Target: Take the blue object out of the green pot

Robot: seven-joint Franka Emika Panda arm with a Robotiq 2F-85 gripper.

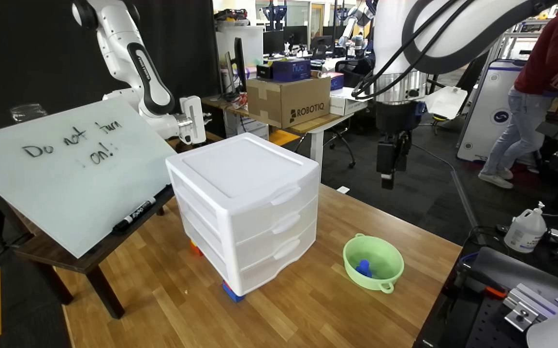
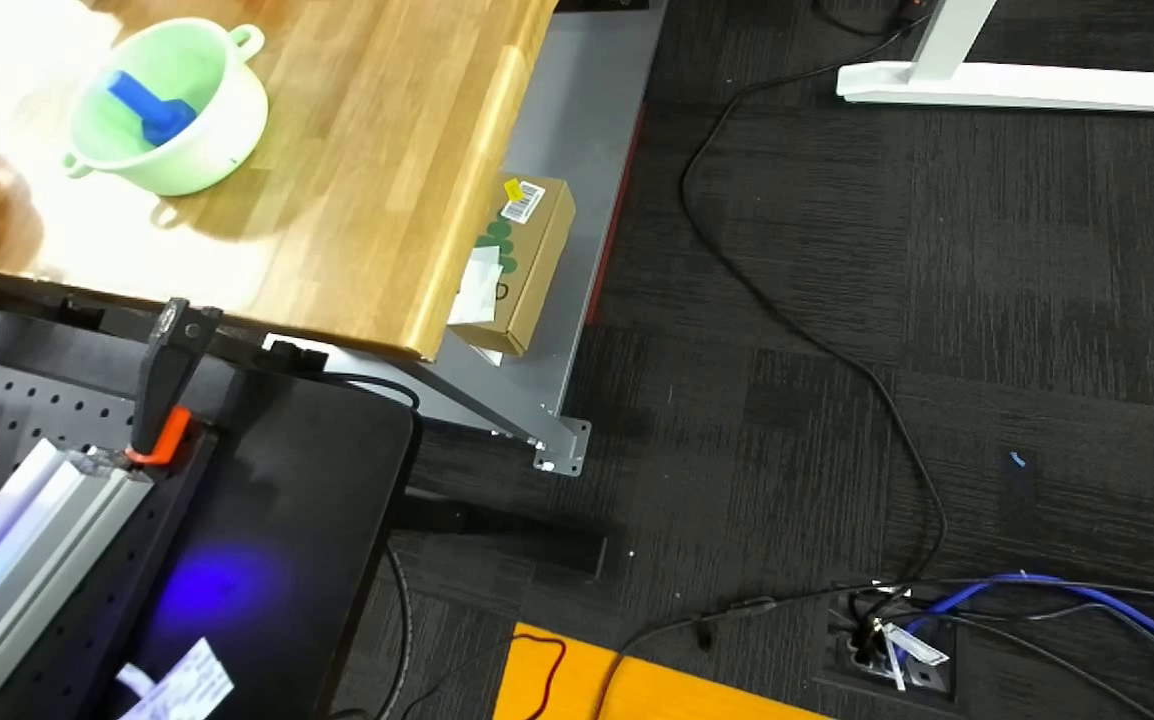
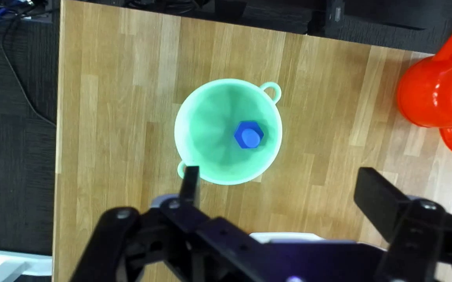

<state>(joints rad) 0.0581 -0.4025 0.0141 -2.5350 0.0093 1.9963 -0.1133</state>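
Note:
The green pot (image 3: 206, 164) stands on the wooden table, pale mint with a small handle on each side. It shows in both exterior views too (image 1: 390, 251) (image 2: 227, 135). The blue object (image 3: 248, 135), a bolt-like piece with a hexagonal head and a round shaft, lies inside the pot. It also shows in both exterior views (image 1: 364, 268) (image 2: 159, 112). My gripper (image 3: 279, 170) is open with its fingers wide apart and nothing between them. In an exterior view the gripper (image 1: 388, 181) hangs well above the table, higher than the pot and apart from it.
A white drawer unit (image 1: 255, 193) stands on the table beside the pot. A red teapot (image 3: 425, 94) stands on the pot's other side. A whiteboard (image 1: 66, 169) on a dark stand is beside the drawers. The table edge (image 3: 59, 137) runs near the pot.

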